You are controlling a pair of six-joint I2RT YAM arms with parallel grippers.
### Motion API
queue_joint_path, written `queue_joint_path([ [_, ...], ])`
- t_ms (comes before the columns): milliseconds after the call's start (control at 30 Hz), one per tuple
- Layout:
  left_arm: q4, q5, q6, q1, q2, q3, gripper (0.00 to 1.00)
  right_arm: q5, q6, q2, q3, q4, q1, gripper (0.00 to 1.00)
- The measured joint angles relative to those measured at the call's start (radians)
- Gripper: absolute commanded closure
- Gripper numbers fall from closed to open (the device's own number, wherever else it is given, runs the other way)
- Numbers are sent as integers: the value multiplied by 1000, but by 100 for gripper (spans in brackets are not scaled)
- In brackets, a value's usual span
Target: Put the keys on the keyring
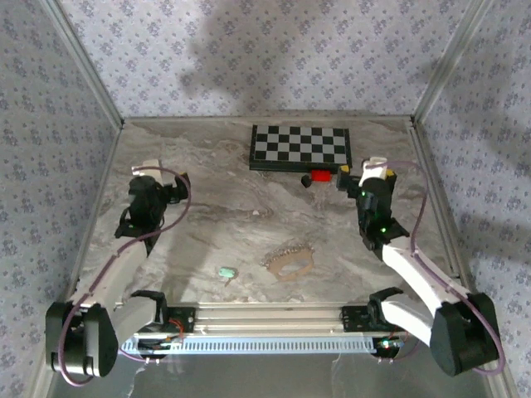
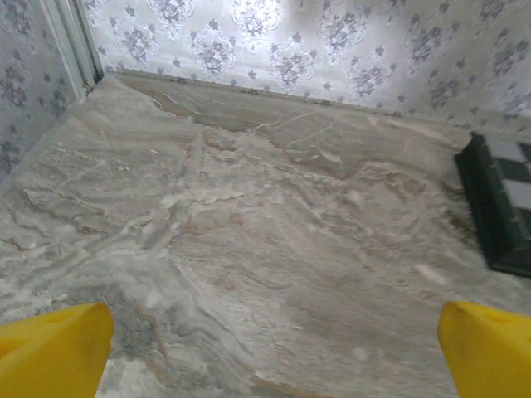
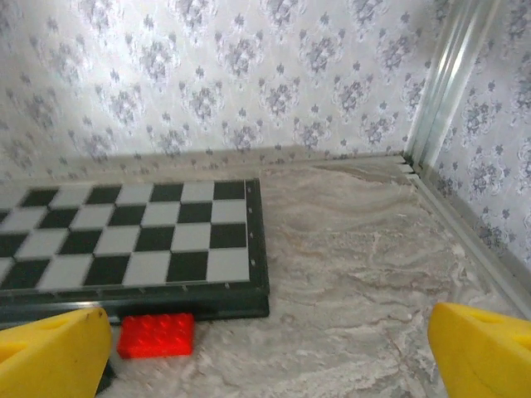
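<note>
While both arms reach over the marble table (image 1: 224,215), the left gripper (image 1: 148,169) sits near nine o'clock and the right gripper (image 1: 375,168) near two o'clock. Each has its yellow fingers (image 2: 54,344) spread wide apart, holding nothing. The key (image 1: 226,272), with its mint head, lies flat near six o'clock. The keyring (image 1: 289,261), a floppy beaded loop, rests at the key's three o'clock, close but not touching. Toward two o'clock, a red block (image 3: 156,334) lies against the near edge of the checkerboard (image 3: 133,240).
</note>
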Motion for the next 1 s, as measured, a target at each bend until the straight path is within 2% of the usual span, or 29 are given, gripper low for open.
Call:
queue_joint_path([
  [133,-158,118,-77,-35,-26,61,0,-33,112,-5,149,-256,23,1],
  [300,-328,295,-113,-123,-3,101,0,-164,153,65,234,-520,134,1],
  [433,-376,428,-148,-195,2,111,0,-293,156,156,307,-694,228,0],
  [567,-377,542,-185,-200,2,111,0,-390,136,234,386,-847,380,0],
  [700,-378,605,-206,-200,-18,108,0,-488,104,275,418,-936,555,10],
  [800,-381,623,-214,-200,-51,106,0,-554,93,285,416,-959,638,19],
  [900,-385,627,-219,-200,-69,106,1,-599,92,296,402,-955,666,30],
  [1000,-394,632,-223,-200,-74,106,1,-623,103,308,375,-934,668,35],
])
